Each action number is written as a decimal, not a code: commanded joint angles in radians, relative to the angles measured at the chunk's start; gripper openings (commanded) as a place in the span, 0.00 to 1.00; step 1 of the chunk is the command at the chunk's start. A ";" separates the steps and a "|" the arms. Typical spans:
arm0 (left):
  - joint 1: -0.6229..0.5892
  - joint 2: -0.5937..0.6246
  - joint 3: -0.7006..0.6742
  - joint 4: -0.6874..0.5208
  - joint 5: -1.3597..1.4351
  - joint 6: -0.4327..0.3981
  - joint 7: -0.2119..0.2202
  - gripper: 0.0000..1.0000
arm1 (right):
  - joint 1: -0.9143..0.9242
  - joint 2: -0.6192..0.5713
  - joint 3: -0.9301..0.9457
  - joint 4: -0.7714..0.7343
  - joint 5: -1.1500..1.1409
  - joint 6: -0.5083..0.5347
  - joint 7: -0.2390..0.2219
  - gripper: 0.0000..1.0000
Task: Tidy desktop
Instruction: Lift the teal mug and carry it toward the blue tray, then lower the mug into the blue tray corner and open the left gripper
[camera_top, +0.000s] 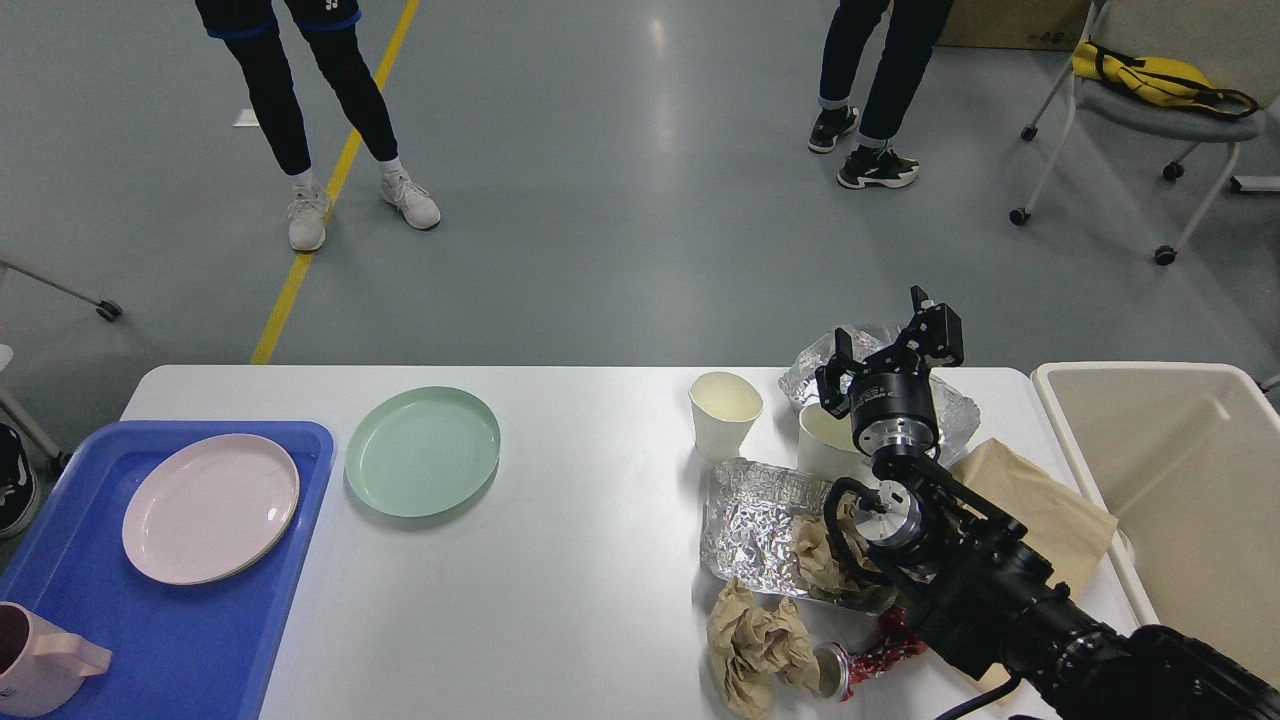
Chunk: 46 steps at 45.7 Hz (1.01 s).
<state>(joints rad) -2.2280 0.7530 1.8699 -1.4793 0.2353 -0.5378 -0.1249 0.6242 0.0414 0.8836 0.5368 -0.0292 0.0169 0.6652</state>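
The white desktop (590, 560) fills the lower view. A green plate (422, 451) lies on it at the left. A blue tray (200, 640) at the far left holds a pink plate (211, 507) and a pink mug (40, 665). At the right lie two paper cups (726, 413), a foil tray (760, 515), crumpled foil (955, 410), crumpled brown paper (755, 645), a flat brown paper sheet (1040, 500) and a crushed red can (865, 660). My right gripper (888, 345) is open and empty above the far cup and foil. My left arm is out of view.
A beige bin (1190, 480) stands at the table's right end. Two people's legs (330, 110) stand on the grey floor beyond the table. A wheeled chair (1150, 110) with a yellow bag is at the far right.
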 joint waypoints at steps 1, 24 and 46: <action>0.106 0.002 -0.080 -0.029 -0.010 0.012 -0.058 0.00 | 0.000 0.000 0.000 0.000 0.000 0.000 0.001 1.00; 0.384 -0.011 -0.205 -0.007 -0.063 0.268 -0.062 0.00 | 0.000 0.000 0.000 0.000 0.000 0.000 0.001 1.00; 0.689 -0.050 -0.449 0.045 -0.142 0.346 -0.064 0.01 | 0.000 0.000 0.000 0.000 0.000 0.000 -0.001 1.00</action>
<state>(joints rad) -1.5543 0.7026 1.4396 -1.4319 0.1264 -0.1877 -0.1862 0.6244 0.0414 0.8836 0.5369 -0.0292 0.0169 0.6652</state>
